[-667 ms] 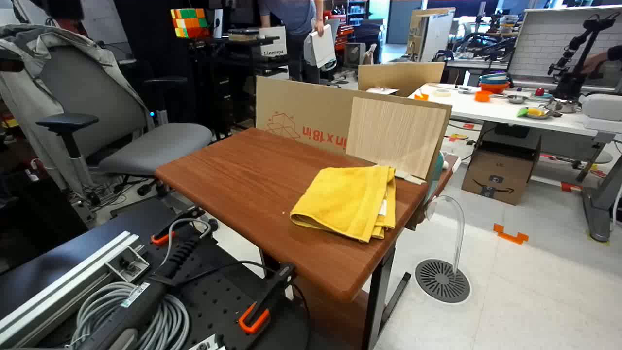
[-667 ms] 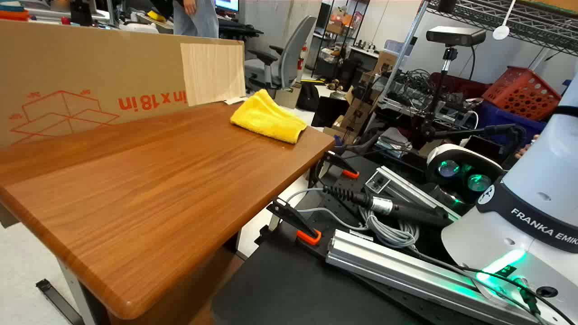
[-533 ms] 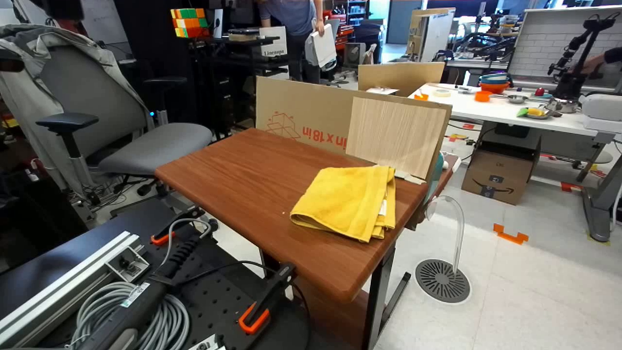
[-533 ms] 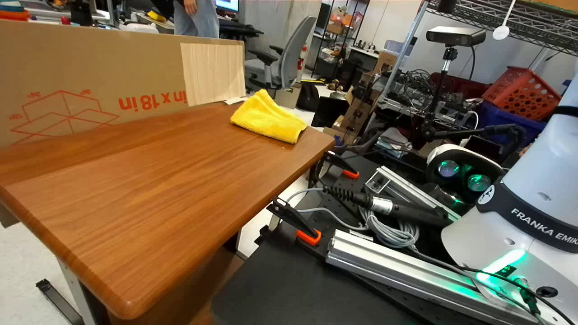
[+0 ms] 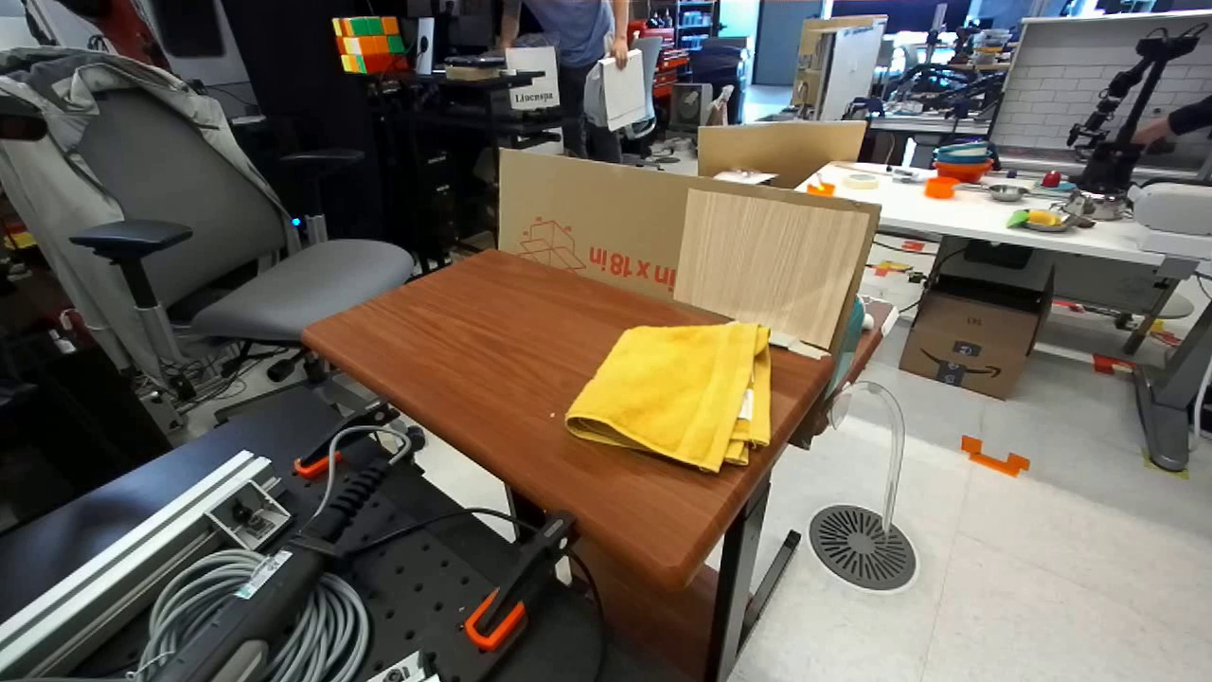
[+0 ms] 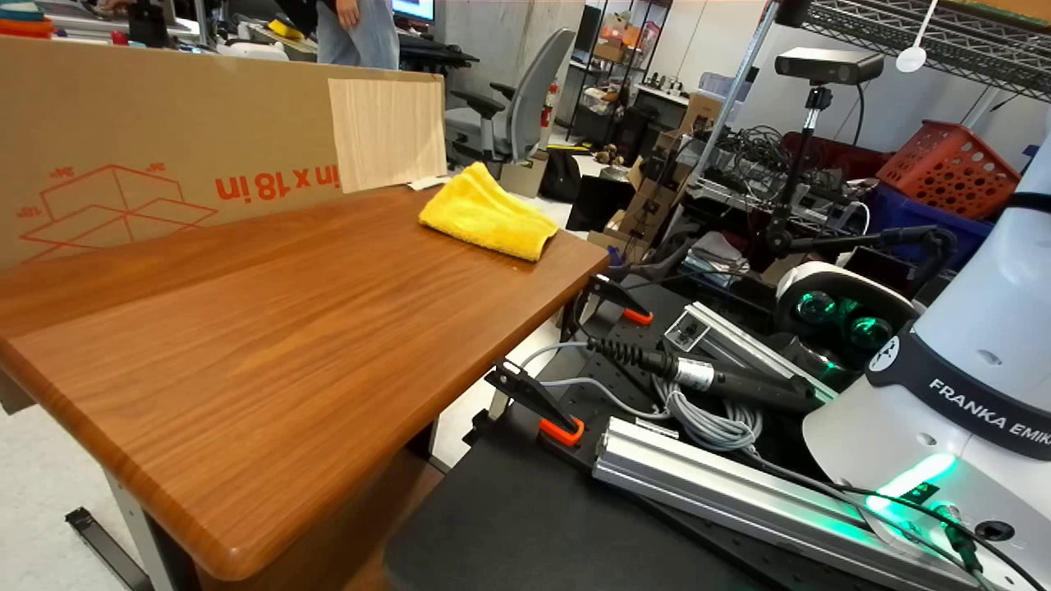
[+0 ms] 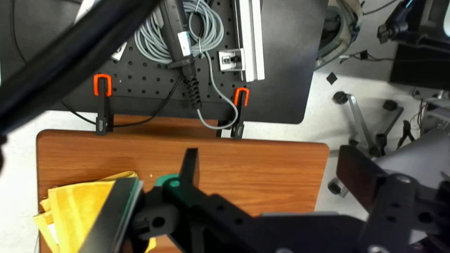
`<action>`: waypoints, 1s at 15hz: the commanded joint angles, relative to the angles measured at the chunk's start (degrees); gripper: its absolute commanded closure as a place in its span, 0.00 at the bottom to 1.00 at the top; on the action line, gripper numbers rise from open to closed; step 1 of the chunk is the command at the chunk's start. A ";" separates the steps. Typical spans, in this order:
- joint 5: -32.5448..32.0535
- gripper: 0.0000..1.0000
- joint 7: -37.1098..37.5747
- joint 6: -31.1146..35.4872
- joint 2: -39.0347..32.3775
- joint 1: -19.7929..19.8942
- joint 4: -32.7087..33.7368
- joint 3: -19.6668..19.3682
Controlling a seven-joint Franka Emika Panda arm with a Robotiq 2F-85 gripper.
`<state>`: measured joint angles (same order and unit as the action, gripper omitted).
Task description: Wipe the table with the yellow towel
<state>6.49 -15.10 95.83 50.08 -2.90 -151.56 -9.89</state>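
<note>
The yellow towel (image 5: 674, 393) lies folded on the brown wooden table (image 5: 464, 327), near one end. In an exterior view the towel (image 6: 488, 217) sits by the far end of the table (image 6: 279, 353). In the wrist view the towel (image 7: 77, 207) is at the lower left, partly hidden by dark gripper parts. My gripper (image 7: 271, 151) is open, its fingers wide apart with nothing between them. It is above the table (image 7: 253, 168), with one finger by the towel's edge. The gripper cannot be made out clearly in either exterior view.
A cardboard panel (image 5: 592, 204) with a light wood-pattern sheet (image 5: 772, 260) stands along the table's back edge. Black clamps with orange tips (image 6: 538, 402) grip the near edge. A black bench holds a coiled grey cable (image 6: 710, 423) and an aluminium bar (image 6: 739, 509).
The towel and table have not moved. Small dark shapes at the top edges of both exterior views have shifted slightly. The person in the background has moved a little.
</note>
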 commanded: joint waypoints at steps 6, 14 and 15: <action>1.29 0.00 5.37 38.75 -25.41 7.87 -1.81 -3.34; 1.78 0.00 9.52 44.53 -35.12 9.79 -0.12 -2.24; 2.01 0.00 10.02 46.05 -34.83 9.63 -0.33 -1.94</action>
<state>8.07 -5.40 140.53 14.92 6.16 -151.65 -12.87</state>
